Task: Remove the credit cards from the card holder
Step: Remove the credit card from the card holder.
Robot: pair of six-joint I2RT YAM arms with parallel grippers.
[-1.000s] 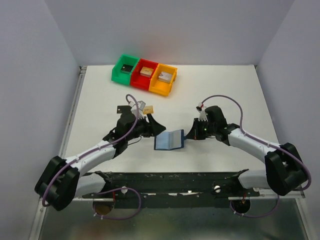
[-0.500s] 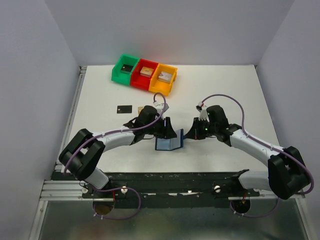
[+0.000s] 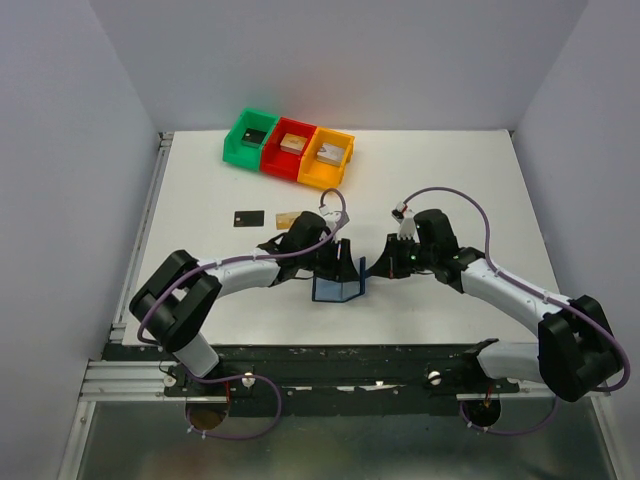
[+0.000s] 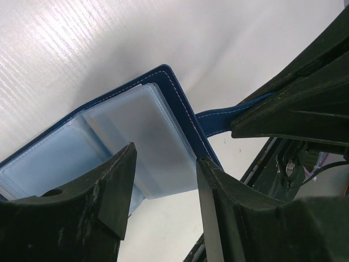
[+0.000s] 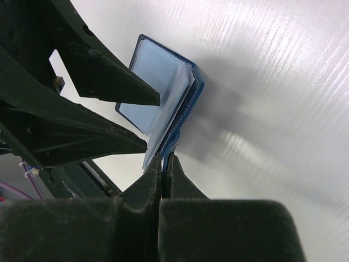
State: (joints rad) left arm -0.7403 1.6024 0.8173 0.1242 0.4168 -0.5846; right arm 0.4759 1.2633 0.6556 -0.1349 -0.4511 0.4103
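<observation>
Left gripper [image 3: 341,262] jaws apart, one finger [image 4: 112,188] on each side of the pale sleeve pages [image 4: 136,128] of the card holder [image 3: 335,291]. Can't tell if the fingers touch the pages. Right gripper [image 3: 378,268] closed tight, pinching the holder's blue strap [image 4: 218,116] at the cover edge. The holder sits half open on the white table [image 3: 450,180], between the two grippers, with the covers tilted up. Black card [image 3: 248,217] lies flat on the table behind the left arm. Tan card [image 3: 287,216] is just beside it, partly hidden by the arm. Green bin [image 3: 250,137], red bin [image 3: 291,148] and orange bin [image 3: 327,158] stand in a row at the far side, well apart from the holder.
</observation>
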